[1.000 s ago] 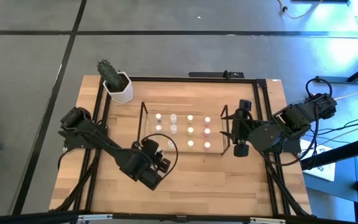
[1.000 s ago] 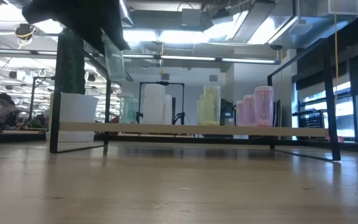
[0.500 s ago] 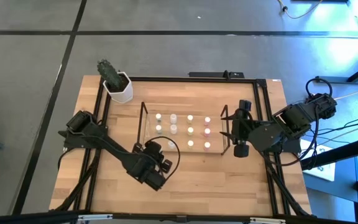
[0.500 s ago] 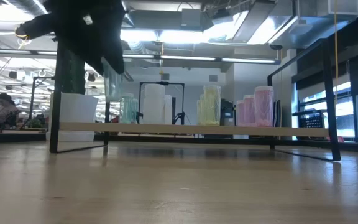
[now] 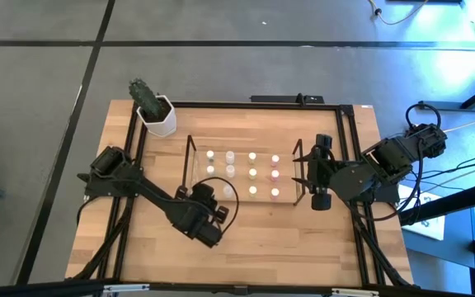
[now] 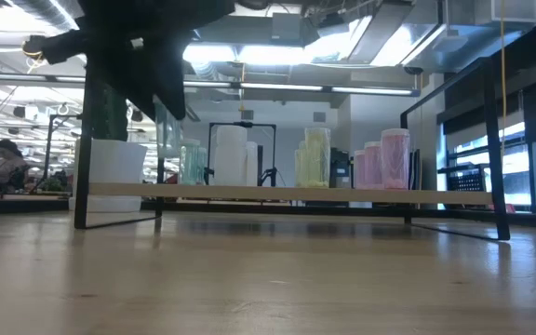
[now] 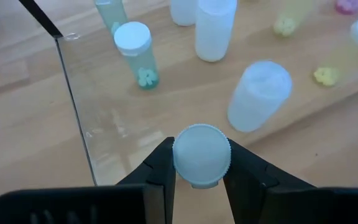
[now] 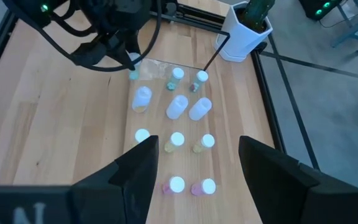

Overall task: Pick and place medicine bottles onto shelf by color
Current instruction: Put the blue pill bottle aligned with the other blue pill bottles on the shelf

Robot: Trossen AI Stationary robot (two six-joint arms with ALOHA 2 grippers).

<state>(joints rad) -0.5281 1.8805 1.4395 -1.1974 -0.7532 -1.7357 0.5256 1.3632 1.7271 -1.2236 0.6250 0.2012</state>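
While your clear rectangular wire-framed shelf (image 5: 242, 175) sits mid-table carrying the other small pale medicine bottles (image 5: 252, 173), your left gripper (image 7: 201, 180) hangs over its near left corner, clamped on a white-capped greenish bottle (image 7: 201, 155). Your right gripper (image 8: 194, 171) waits at the shelf's right end, fingers spread wide.

Overhead camera: straight down on the whole table (image 5: 254, 239), both arms and the shelf (image 5: 242, 171) in frame. Low camera: at tabletop height, level across the wood toward the room, shelf side-on (image 6: 287, 193). Left wrist camera: close above the shelf's glass corner (image 7: 79, 124), steeply downward, bottles (image 7: 135, 53) filling the frame. Right wrist camera: higher and farther back, angled down over the shelf toward the plant pot (image 8: 244, 34), shared with the overhead view (image 5: 157, 115).
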